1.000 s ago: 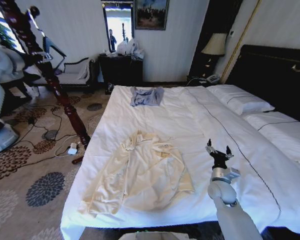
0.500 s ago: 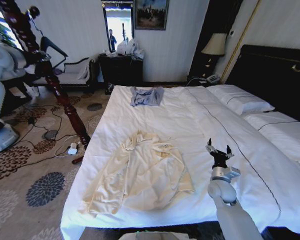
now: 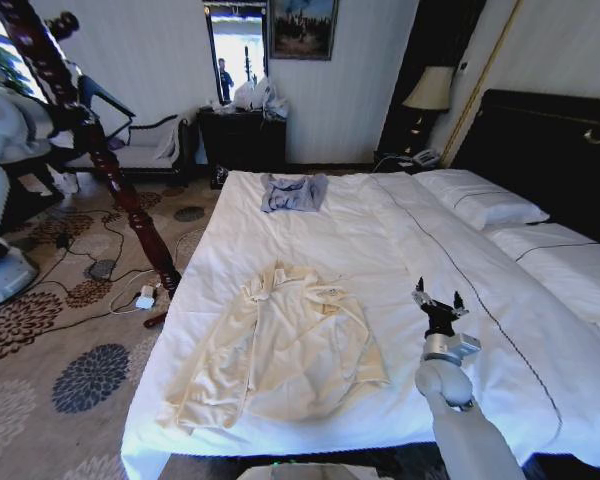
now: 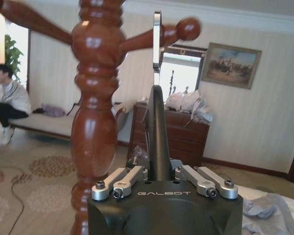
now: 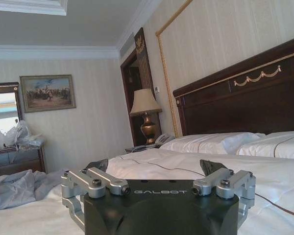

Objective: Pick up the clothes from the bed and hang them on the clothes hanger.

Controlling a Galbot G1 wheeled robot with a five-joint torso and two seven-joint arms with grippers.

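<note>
The clothes (image 3: pixel 280 350), a cream long-sleeved garment, lie spread flat near the foot of the bed (image 3: pixel 400 230). My right gripper (image 3: pixel 438 304) hovers open over the white duvet, to the right of the clothes and apart from them; its wrist view shows the same open gripper (image 5: pixel 154 169) with nothing between its fingers. At the far left, my left gripper (image 3: pixel 65 118) is shut on the black clothes hanger (image 3: pixel 100 92) beside the wooden post (image 3: pixel 130 200). In the left wrist view the clothes hanger (image 4: pixel 158 132) stands edge-on in the left gripper (image 4: pixel 158 169), its metal hook (image 4: pixel 157 44) close to a peg (image 4: pixel 186 29).
A small grey-blue garment (image 3: pixel 293 192) lies at the bed's far end. White pillows (image 3: pixel 480 205) and a dark headboard (image 3: pixel 550 140) are on the right, with a lamp (image 3: pixel 428 90) behind. Cables and a plug strip (image 3: pixel 145 297) lie on the patterned carpet left of the bed.
The left arm has shifted the hanger slightly by the wooden post. The right arm and the clothes have not moved.
</note>
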